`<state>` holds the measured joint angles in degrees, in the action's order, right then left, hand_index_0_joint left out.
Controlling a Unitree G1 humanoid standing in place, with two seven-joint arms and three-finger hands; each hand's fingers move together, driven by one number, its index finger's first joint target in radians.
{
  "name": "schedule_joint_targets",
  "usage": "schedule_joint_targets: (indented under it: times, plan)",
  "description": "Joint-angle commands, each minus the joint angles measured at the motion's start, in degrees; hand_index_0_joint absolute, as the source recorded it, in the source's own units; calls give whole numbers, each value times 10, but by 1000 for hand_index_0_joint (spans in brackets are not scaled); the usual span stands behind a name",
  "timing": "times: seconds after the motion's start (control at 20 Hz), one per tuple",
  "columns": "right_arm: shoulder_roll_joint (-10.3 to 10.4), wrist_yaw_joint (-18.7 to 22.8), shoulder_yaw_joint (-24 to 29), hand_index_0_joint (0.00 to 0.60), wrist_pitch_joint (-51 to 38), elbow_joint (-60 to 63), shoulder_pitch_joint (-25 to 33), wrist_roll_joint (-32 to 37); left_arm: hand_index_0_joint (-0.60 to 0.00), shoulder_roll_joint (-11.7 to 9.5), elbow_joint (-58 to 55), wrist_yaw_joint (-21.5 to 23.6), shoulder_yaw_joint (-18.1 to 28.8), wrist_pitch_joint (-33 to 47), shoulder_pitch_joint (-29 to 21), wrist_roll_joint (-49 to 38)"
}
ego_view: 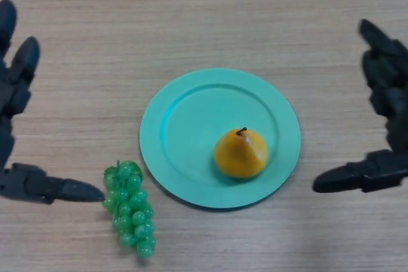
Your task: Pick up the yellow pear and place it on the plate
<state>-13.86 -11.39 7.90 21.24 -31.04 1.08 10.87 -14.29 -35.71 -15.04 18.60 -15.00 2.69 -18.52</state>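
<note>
The yellow pear (240, 153) stands upright on the turquoise plate (185, 113), in the plate's near right part, stem up. My right hand (385, 93) hovers at the right edge of the view, fingers straight and spread, thumb pointing towards the plate rim; it holds nothing and is a short way from the plate. My left hand (16, 87) shows at the left edge, also spread and empty, its thumb tip close to a bunch of green grapes.
A bunch of green grapes (130, 207) lies on the wooden table (204, 17) just off the plate's near left rim.
</note>
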Motion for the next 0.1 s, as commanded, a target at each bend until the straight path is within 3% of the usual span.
schedule_joint_targets:
  times: [0.05,0.1]
  plan:
    - [-20,10,44,0,-71,-48,-2,30,0,-30,-32,22,11,47,-24,8]
    - [-19,13,49,0,-65,-57,-7,32,0,-31,-32,26,7,42,-30,5]
